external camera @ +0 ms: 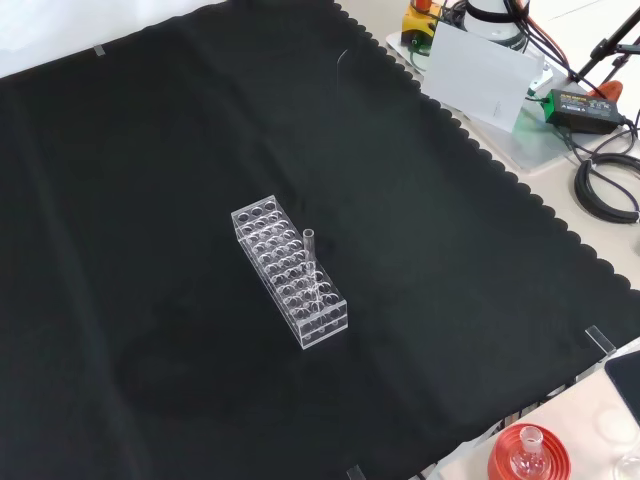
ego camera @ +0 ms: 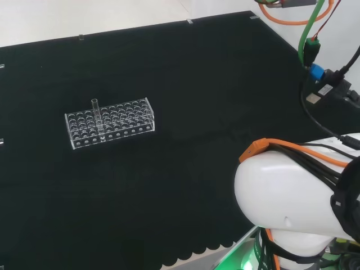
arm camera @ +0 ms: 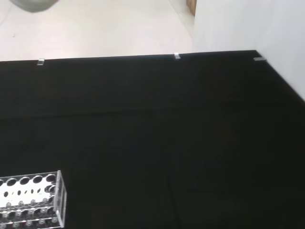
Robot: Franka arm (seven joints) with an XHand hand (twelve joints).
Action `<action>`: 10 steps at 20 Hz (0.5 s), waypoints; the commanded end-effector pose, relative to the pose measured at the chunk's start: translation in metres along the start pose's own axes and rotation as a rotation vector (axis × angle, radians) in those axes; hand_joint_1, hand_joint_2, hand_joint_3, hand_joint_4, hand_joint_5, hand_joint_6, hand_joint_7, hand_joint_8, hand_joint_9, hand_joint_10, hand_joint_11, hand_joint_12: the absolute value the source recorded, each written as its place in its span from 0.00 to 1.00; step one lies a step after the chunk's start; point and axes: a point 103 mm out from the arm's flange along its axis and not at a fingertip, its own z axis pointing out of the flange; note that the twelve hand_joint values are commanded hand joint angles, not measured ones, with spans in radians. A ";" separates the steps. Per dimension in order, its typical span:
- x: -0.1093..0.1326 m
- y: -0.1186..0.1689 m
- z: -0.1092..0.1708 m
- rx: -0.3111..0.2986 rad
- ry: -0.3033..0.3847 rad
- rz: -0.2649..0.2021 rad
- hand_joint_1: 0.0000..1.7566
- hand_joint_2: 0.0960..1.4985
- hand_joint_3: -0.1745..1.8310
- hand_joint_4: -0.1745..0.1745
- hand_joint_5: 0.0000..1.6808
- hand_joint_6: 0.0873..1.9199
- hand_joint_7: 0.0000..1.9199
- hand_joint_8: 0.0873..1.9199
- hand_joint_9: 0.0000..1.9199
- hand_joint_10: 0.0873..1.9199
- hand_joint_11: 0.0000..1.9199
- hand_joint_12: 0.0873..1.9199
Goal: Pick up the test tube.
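A clear test tube [ego camera: 95, 114] stands upright in a clear plastic rack [ego camera: 109, 122] on the black cloth, at the left in the head view. In the front view the tube [external camera: 309, 258] rises from the nearer half of the rack [external camera: 283, 265], mid-cloth. The wrist view catches one end of the rack [arm camera: 32, 198] and a blurred pale part of the hand [arm camera: 30, 4]. The hand is well away from the rack, and I cannot make out its state. The arm's white link [ego camera: 287, 194] sits at the lower right of the head view.
A red ribbed stand with a small flask [external camera: 527, 455] sits off the cloth at the front view's lower right. A white panel [external camera: 480, 72], a power adapter [external camera: 585, 108] and cables lie beyond the cloth's scalloped edge [external camera: 500, 170]. Wide bare cloth surrounds the rack.
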 end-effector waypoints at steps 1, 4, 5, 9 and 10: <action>-0.005 0.020 0.018 0.024 0.162 -0.008 0.36 0.50 0.33 0.47 0.15 0.06 0.10 0.34 0.07 0.44 0.00 0.70; -0.006 0.029 0.028 0.042 0.250 -0.011 0.36 0.50 0.33 0.47 0.15 0.06 0.10 0.34 0.07 0.44 0.00 0.70; -0.006 0.032 0.032 0.048 0.267 -0.014 0.36 0.50 0.33 0.47 0.15 0.06 0.10 0.34 0.07 0.44 0.00 0.70; -0.001 0.044 0.045 0.080 0.328 -0.033 0.36 0.49 0.33 0.47 0.15 0.06 0.10 0.34 0.07 0.44 0.00 0.70; 0.000 0.047 0.049 0.087 0.344 -0.036 0.36 0.49 0.33 0.47 0.15 0.06 0.10 0.34 0.07 0.44 0.00 0.70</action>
